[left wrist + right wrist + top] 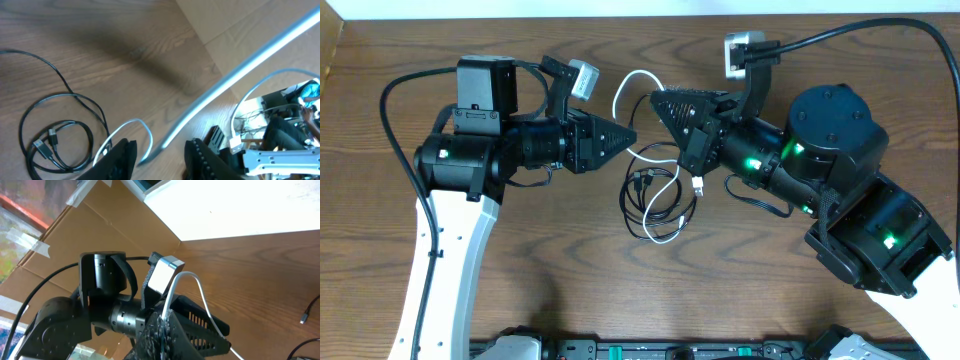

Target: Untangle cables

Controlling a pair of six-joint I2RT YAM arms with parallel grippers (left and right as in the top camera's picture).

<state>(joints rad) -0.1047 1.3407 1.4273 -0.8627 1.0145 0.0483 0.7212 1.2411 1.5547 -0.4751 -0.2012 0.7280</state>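
Observation:
A white cable [638, 74] arcs up between the two grippers, and its lower part runs down to the black cables [645, 205], which lie in loose loops on the wooden table. My right gripper [658, 100] is shut on the white cable, which comes out from between its fingers [167, 317] in the right wrist view. My left gripper [632, 135] points at it from the left. In the left wrist view its jaws [160, 155] stand apart, with a loop of the white cable [145, 127] passing between them. The black cables [50, 145] lie coiled to the left.
Thick black arm cables [400, 90] [860, 30] trail off both arms. A small white plug [698, 185] hangs below the right gripper. The right arm's body [830, 130] fills the right side. Cardboard [100, 220] stands at the sides of the table.

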